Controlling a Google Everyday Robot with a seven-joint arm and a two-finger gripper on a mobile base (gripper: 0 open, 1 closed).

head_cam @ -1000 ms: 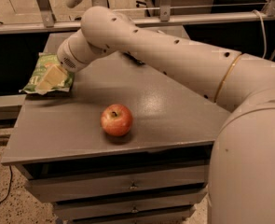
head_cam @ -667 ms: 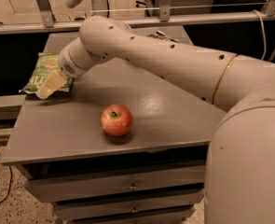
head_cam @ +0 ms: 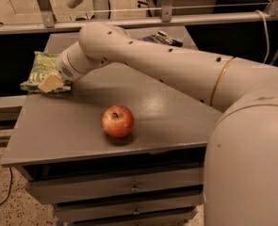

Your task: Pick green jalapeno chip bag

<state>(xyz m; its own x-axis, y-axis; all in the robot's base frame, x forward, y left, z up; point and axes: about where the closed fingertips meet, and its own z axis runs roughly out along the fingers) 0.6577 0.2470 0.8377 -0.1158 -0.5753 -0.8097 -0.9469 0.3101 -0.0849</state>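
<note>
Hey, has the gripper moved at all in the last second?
Yes. Judged against the unmoved apple, the gripper has sunk slightly lower onto the near edge of the green jalapeno chip bag.

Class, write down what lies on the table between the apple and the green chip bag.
In the camera view, only bare grey tabletop lies between the apple and the green chip bag; the tool is at the bag's near edge.
</note>
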